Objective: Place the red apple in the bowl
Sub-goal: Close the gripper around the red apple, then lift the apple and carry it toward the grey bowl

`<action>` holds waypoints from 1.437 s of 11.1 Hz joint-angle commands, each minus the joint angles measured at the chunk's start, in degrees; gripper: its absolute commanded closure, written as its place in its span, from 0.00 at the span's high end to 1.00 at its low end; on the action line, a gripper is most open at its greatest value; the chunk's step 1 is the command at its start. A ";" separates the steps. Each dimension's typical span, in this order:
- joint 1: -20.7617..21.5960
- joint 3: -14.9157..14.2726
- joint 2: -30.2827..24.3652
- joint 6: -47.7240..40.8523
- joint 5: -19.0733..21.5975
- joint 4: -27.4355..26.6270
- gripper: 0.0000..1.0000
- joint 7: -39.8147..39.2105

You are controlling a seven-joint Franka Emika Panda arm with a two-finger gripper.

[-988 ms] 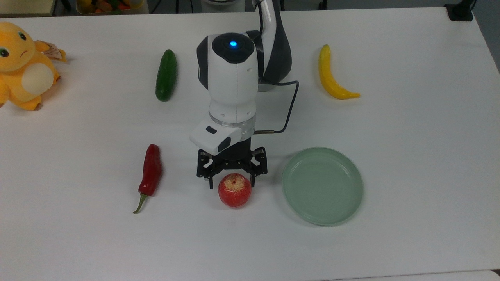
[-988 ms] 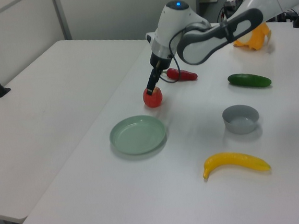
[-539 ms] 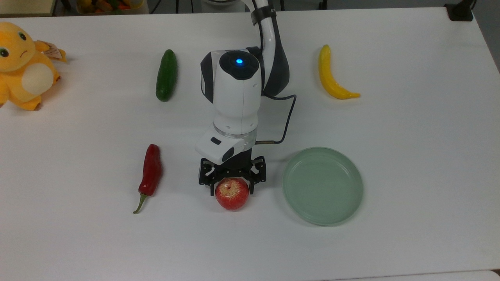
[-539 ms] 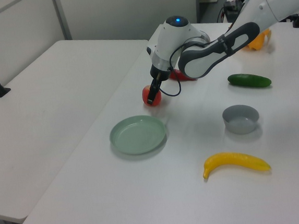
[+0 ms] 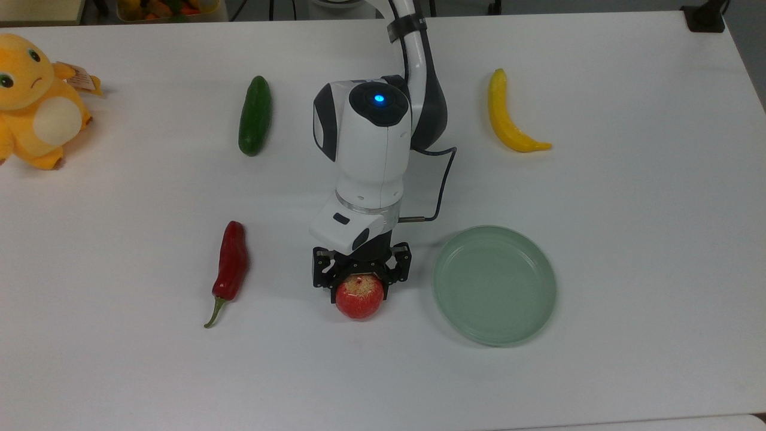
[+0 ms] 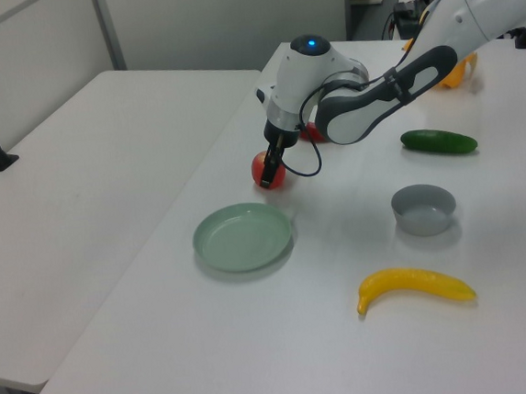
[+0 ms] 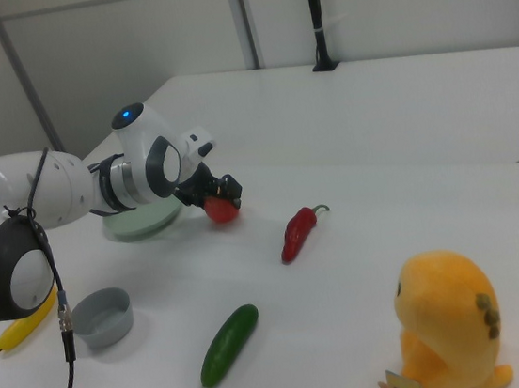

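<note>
Nearest in the top view: apple [image 5: 359, 298] on the table [image 5: 628, 239], between chili [image 5: 230, 267] and green plate [image 5: 494, 284]. Gripper [image 5: 361, 286] down over it — fingers close against both sides, apple between them. Farther back — grey bowl [image 6: 423, 209], well apart, between cucumber [image 6: 438, 141] and banana [image 6: 415, 287].

The red apple [image 5: 359, 297] sits on the white tabletop [image 5: 628, 239], its speckled yellowish stem end facing up. The bowl [image 6: 423, 209], small, grey, deep and upright, stands well apart from it, empty.
</note>
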 commanded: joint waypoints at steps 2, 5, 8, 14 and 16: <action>0.19 0.04 -0.48 0.80 -1.18 -0.55 0.31 1.46; -0.16 1.09 -7.68 -0.51 -0.39 -4.49 0.31 1.90; -0.60 1.54 -15.40 -10.24 0.40 -5.81 0.31 4.35; -0.51 1.45 -35.44 -29.75 6.10 -17.14 0.32 3.75; -0.60 1.10 -42.21 -34.85 7.88 -22.14 0.32 2.17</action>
